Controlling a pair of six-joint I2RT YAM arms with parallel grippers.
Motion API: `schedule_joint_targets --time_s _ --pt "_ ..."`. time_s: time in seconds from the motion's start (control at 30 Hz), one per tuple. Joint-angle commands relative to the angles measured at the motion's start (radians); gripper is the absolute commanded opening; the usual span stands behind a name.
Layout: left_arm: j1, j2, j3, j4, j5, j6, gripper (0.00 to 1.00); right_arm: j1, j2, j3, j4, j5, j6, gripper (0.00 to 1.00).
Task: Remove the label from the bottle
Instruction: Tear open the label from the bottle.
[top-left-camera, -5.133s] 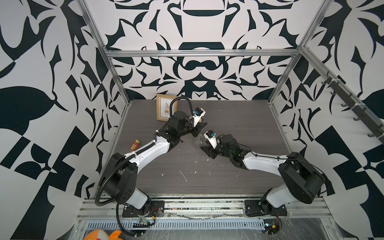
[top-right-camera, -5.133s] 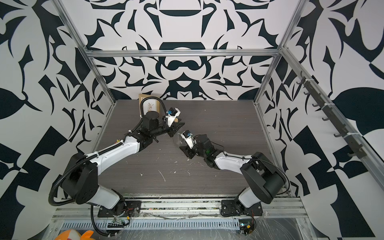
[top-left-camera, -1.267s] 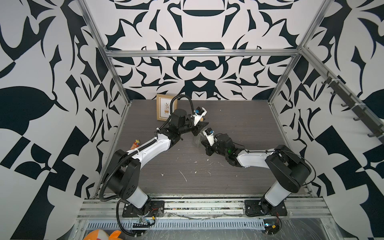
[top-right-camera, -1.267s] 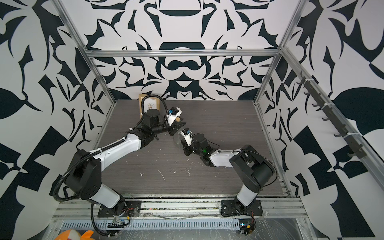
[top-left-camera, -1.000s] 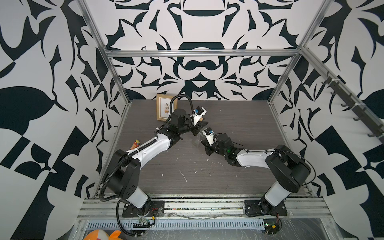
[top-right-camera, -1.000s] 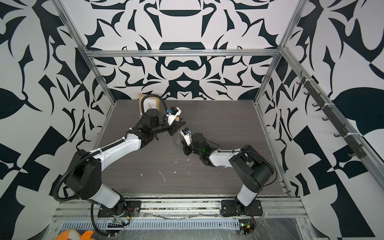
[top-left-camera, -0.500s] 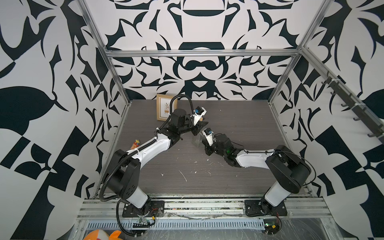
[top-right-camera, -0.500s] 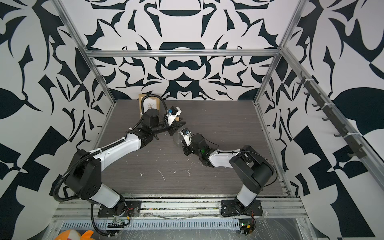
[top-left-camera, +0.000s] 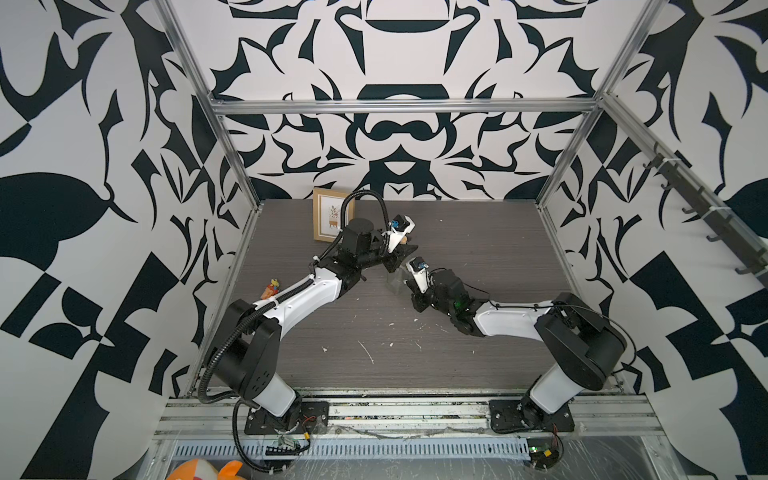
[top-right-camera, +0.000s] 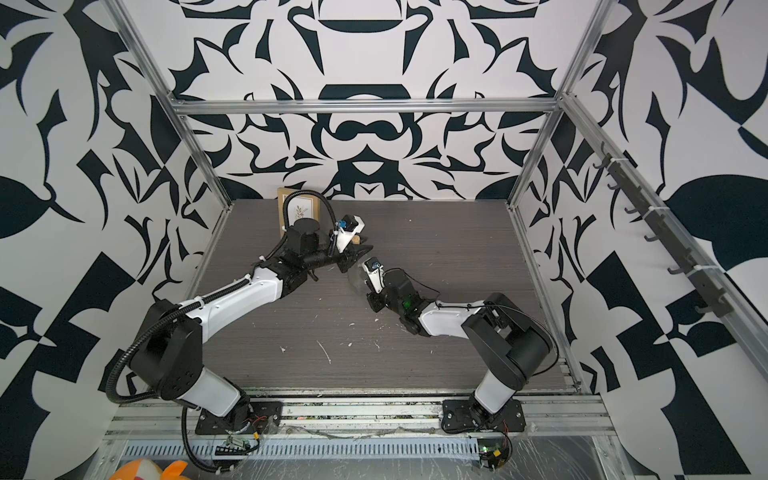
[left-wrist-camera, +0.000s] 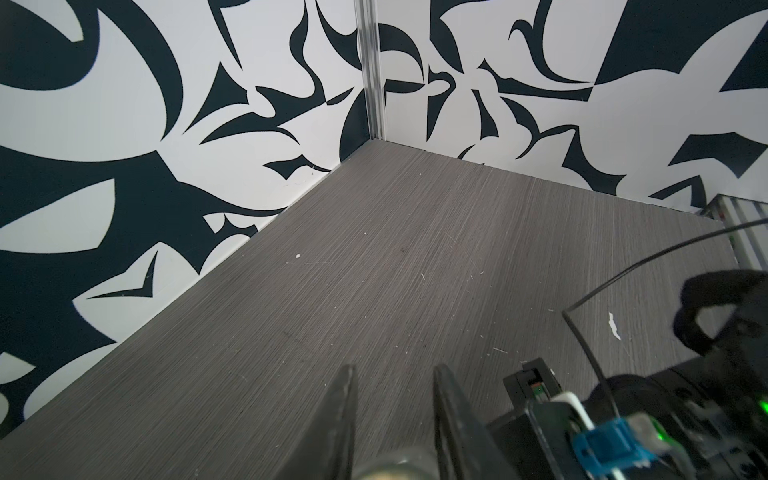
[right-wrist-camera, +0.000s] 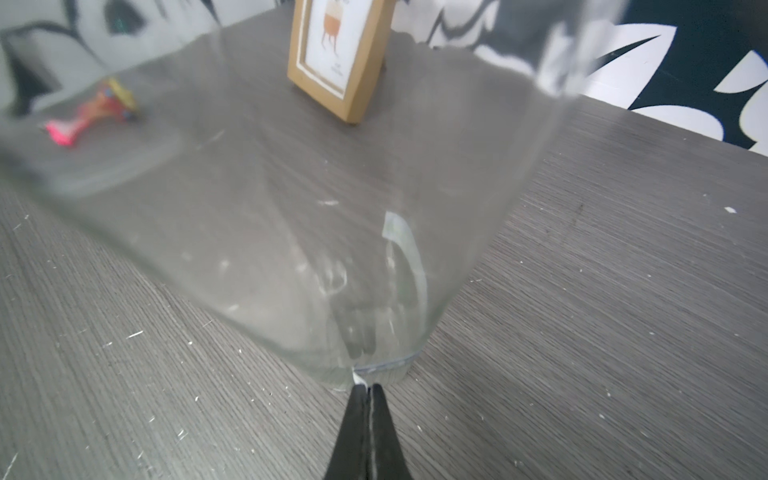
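Observation:
The clear glass bottle (top-left-camera: 394, 281) (top-right-camera: 355, 280) stands upright on the grey table. My left gripper (top-left-camera: 402, 254) (left-wrist-camera: 392, 374) is shut on its top, and the pale stopper end (left-wrist-camera: 395, 467) shows between the two fingers. In the right wrist view the bottle (right-wrist-camera: 291, 228) fills the frame. My right gripper (right-wrist-camera: 368, 388) (top-left-camera: 409, 290) is shut at the bottle's base. A small white corner of the label (right-wrist-camera: 356, 379) sticks out from between its tips, against the glass. The rest of the label is hidden.
A wooden picture frame (top-left-camera: 330, 214) (right-wrist-camera: 340, 54) stands at the back behind the left arm. A small colourful toy (top-left-camera: 271, 289) (right-wrist-camera: 93, 112) lies by the left wall. White scraps (top-left-camera: 365, 351) litter the table in front. An orange plush (top-left-camera: 203, 471) sits below the front rail.
The right gripper has crept a little towards the bottle's base and its elbow has folded in. The left arm and the bottle have barely moved. Both grippers have stayed shut.

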Motion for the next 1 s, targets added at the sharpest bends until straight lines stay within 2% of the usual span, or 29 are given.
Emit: schedule_joint_targets --time_s 0.0,0.33,0.97 --pt "-0.002 0.055 -0.077 -0.264 -0.009 0.047 0.00 -0.014 -0.042 0.001 -0.010 0.102 -0.011 0.00" --pt "-0.002 0.055 -0.070 -0.289 0.006 0.071 0.00 -0.016 -0.056 -0.012 0.002 0.139 -0.013 0.00" --pt "0.029 0.084 -0.002 -0.389 0.009 0.062 0.00 -0.032 -0.100 -0.070 0.036 0.080 -0.013 0.00"
